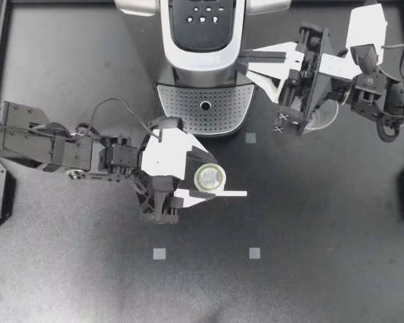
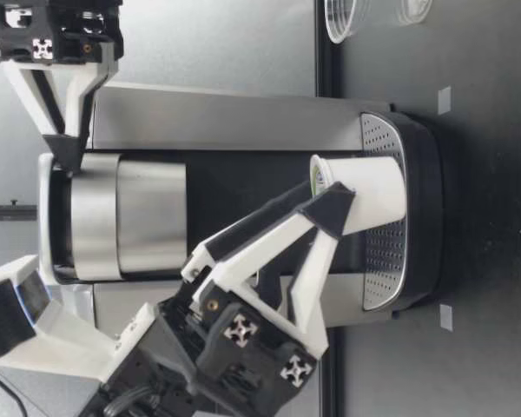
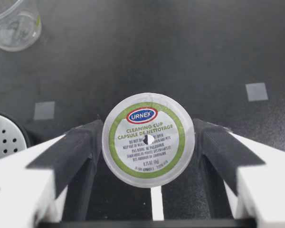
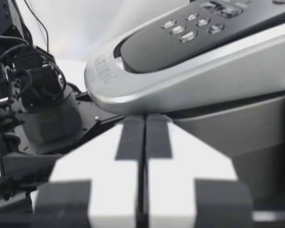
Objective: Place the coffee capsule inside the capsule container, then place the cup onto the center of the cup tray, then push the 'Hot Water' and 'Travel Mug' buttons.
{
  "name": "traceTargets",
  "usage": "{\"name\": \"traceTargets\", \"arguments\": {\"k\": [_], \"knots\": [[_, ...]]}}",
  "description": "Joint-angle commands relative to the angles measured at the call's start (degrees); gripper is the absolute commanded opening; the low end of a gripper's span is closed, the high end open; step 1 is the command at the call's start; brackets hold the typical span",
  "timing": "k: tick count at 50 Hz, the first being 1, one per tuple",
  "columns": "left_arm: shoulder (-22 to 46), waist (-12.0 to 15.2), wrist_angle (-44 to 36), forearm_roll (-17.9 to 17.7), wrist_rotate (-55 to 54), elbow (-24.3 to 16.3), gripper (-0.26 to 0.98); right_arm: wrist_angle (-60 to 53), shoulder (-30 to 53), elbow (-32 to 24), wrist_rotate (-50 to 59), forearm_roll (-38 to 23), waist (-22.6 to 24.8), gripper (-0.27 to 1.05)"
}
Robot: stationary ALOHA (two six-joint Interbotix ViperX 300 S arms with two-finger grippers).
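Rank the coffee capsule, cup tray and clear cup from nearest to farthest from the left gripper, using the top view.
1. coffee capsule: gripped between the fingers of the left gripper.
2. cup tray: at the base of the coffee machine, just beyond the gripper.
3. clear cup: off on the right side, partly hidden under the right arm.

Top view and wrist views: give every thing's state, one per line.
left gripper: shut on coffee capsule
coffee capsule: upright, foil lid up
right gripper: shut, empty, at machine lid
machine lid: looks closed
cup: upright on table
cup tray: no cup on it
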Motion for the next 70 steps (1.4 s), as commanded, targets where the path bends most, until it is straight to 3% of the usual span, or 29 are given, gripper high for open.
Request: {"name": "traceTargets", "arguments": {"k": [1, 27, 70], "knots": [[-1.7, 0.0, -0.4, 0.1, 0.0, -0.8, 0.51, -2.7, -1.6, -3.3, -0.1, -0.2, -0.4, 0.06], [-1.3, 0.0, -0.4, 0.1, 0.0, -1.1, 0.51, -4.6, 0.2, -7.4, -0.1, -0.2, -2.5, 0.06], [-1.3, 0.0, -0.4, 0.3, 0.3, -1.8, 0.51, -3.0, 6.1, -15.0, 0.2, -0.3, -14.9, 0.06]]}}
